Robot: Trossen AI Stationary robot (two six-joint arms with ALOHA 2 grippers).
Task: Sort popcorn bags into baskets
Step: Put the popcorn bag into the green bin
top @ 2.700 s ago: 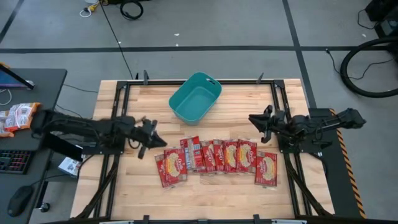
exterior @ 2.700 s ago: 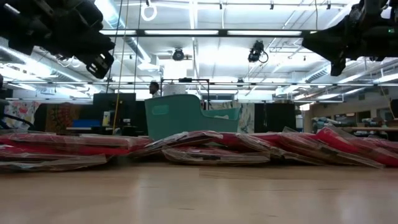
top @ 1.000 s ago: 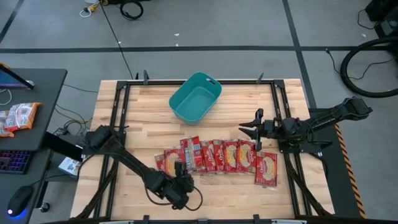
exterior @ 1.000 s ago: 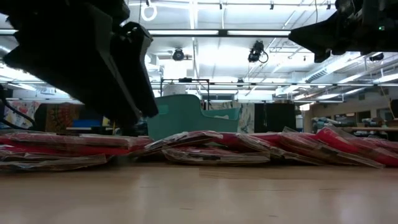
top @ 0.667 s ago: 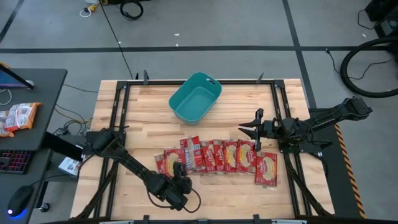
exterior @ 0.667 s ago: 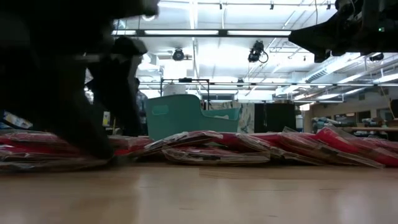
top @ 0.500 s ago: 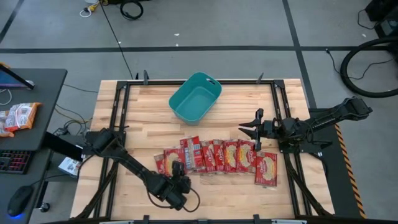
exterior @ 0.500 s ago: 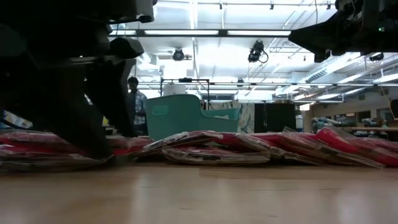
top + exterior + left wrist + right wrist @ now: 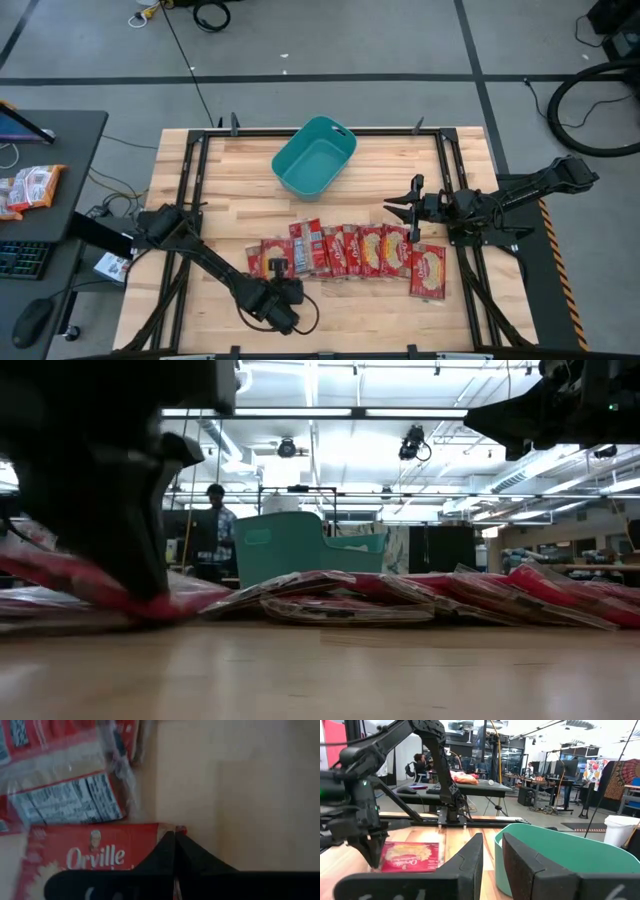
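Left gripper (image 9: 279, 272) now pinched on the near edge of the second flat red popcorn bag (image 9: 262, 262) from the left, which has lifted and tilted off the pale wooden table (image 9: 200, 210) – half a second ago it lay flat. Remaining glossy red packets (image 9: 370, 248) overlap in a row. Teal rounded plastic basket (image 9: 315, 157) sits beyond, clear wood between. Right gripper (image 9: 411, 210) hovers over the row's right end, fingers narrowly parted

Red popcorn bags (image 9: 345, 252) lie overlapping in a row near the teal basket (image 9: 314, 158).
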